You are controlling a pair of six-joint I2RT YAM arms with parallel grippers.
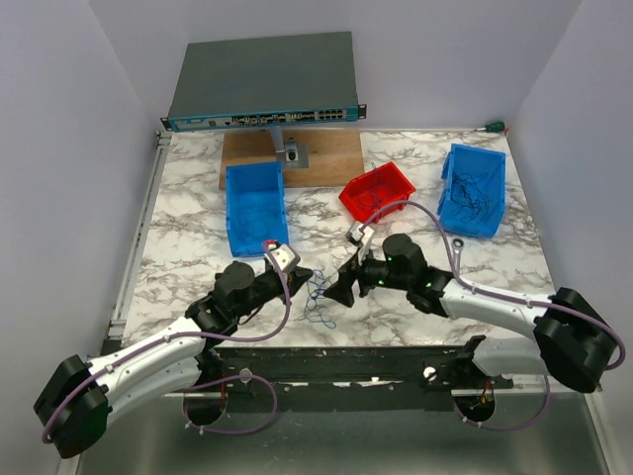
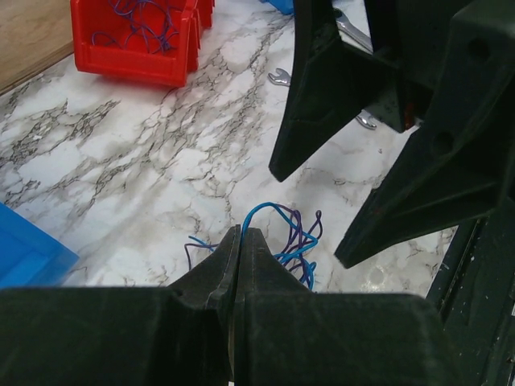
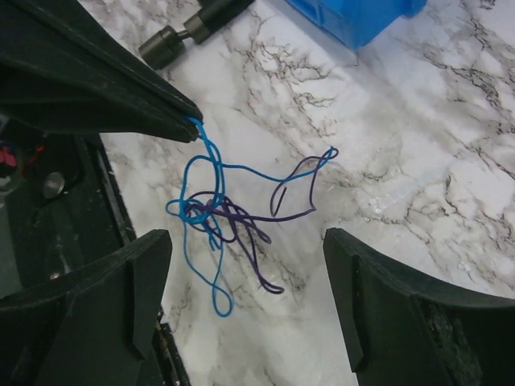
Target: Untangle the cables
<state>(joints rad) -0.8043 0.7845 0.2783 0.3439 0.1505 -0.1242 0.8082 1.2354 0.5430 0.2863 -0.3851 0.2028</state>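
Observation:
The cables (image 1: 315,299) are a small tangle of thin blue and dark purple wires near the table's front edge, between my two grippers. My left gripper (image 1: 303,279) is shut on a blue strand; in the left wrist view its closed tips (image 2: 241,234) pinch the blue wire, and the tangle (image 2: 291,241) hangs just beyond. My right gripper (image 1: 337,290) is open and empty. In the right wrist view its jaws (image 3: 245,245) stand wide apart on either side of the tangle (image 3: 217,211), without touching it. The left gripper's tips (image 3: 190,129) hold the blue strand's top end there.
A red bin (image 1: 378,193) and the right blue bin (image 1: 473,188) hold more wires. Another blue bin (image 1: 255,208) stands at the left. A silver wrench (image 1: 459,249) lies by the right arm. A wooden board (image 1: 331,158) and a network switch (image 1: 265,84) are at the back.

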